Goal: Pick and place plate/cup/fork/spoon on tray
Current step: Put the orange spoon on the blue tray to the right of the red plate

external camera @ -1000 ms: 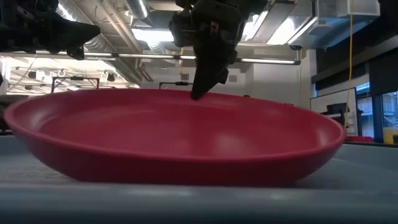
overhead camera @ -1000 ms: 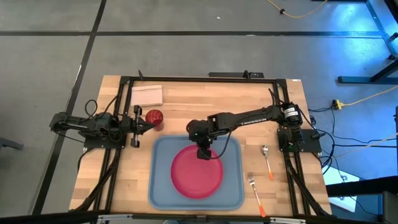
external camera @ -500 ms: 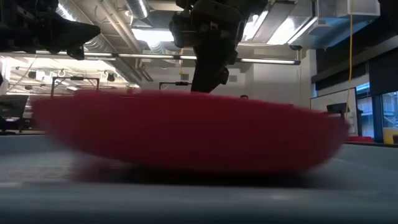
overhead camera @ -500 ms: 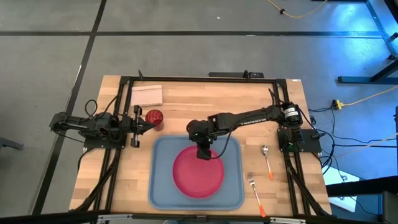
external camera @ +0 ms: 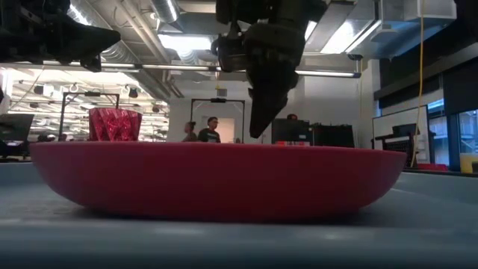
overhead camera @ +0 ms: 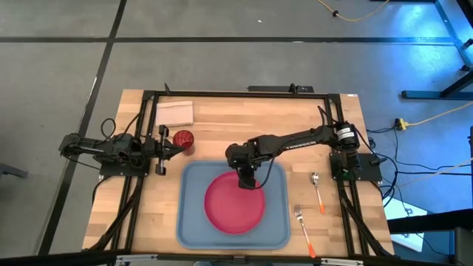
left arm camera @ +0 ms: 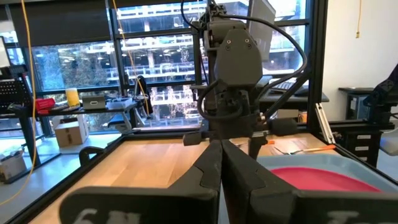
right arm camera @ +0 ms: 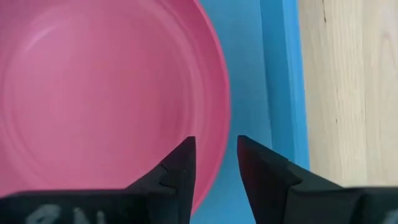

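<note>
The right hand point(overhead camera: 247, 181) is held over the far rim of the plate point(overhead camera: 234, 203), fingers pointing down and set narrowly apart with nothing between them. In the right wrist view the two dark fingertips point(right arm camera: 180, 165) are seen straddling the plate's edge point(right arm camera: 112, 93) from above; from the low view the hand point(external camera: 261, 123) appears clear of the rim, though contact cannot be ruled out from overhead.

The pink-red plate lies flat inside the blue-grey tray point(overhead camera: 188, 222), which is set at the near middle of the bench point(overhead camera: 222, 125). In the low view the plate point(external camera: 216, 183) fills most of the width and hides nearly all of the tray floor behind it.

The left hand point(overhead camera: 176, 146) is parked near the bench's left edge, its fingers closed together and empty as shown in the left wrist view point(left arm camera: 221, 168). The dark red cup point(overhead camera: 182, 140) stands on the bare wood just beside it, off the tray; only its upper part point(external camera: 115, 124) is seen above the plate's rim in the low view.

The spoon point(overhead camera: 318, 191) and the fork point(overhead camera: 304, 230) lie on the bench to the right of the tray, apart from each other. A pale folded rectangle point(overhead camera: 174, 113) lies near the far left corner.
</note>
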`<state>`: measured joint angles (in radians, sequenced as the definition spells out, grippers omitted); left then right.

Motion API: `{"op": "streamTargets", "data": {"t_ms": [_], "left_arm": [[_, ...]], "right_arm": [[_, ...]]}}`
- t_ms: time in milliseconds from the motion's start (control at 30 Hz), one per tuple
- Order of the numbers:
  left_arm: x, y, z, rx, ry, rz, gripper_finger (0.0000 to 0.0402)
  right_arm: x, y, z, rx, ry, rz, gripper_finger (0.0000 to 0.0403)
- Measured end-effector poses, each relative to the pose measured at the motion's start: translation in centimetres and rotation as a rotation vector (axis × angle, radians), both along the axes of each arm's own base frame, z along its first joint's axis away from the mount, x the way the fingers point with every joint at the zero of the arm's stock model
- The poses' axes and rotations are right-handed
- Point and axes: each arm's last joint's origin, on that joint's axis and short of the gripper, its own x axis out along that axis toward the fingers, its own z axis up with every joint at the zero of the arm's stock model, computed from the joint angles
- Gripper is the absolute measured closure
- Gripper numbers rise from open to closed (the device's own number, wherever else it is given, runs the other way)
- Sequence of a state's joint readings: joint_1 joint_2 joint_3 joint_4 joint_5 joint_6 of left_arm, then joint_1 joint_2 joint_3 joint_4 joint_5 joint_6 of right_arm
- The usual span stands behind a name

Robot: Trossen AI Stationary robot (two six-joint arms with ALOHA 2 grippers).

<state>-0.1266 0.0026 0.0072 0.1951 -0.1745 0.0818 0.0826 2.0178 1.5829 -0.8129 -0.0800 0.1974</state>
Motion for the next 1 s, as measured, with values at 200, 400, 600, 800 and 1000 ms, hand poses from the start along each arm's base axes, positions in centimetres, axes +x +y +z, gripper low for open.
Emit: {"op": "streamTargets", "data": {"t_ms": [200, 400, 600, 800, 1000], "left_arm": [[0.0, 0.0, 0.0, 0.000, 0.000, 0.000, 0.0401], [0.0, 0.0, 0.0, 0.000, 0.000, 0.000, 0.0401], [0.0, 0.0, 0.0, 0.000, 0.000, 0.000, 0.0401], [0.0, 0.0, 0.0, 0.000, 0.000, 0.000, 0.0401], [0.0, 0.0, 0.0, 0.000, 0.000, 0.000, 0.0401]], "right_arm": [[0.2, 0.0, 0.1, -0.005, -0.025, 0.020, 0.0282], [0.4, 0.0, 0.2, -0.019, -0.054, 0.051, 0.0330], [0.0, -0.1, 0.1, -0.062, -0.017, 0.050, 0.0396], [-1.6, -0.8, 1.3, -0.223, 0.074, -0.080, 0.0398], [-4.7, -2.5, 3.7, -0.420, 0.222, -0.180, 0.0394]]}}
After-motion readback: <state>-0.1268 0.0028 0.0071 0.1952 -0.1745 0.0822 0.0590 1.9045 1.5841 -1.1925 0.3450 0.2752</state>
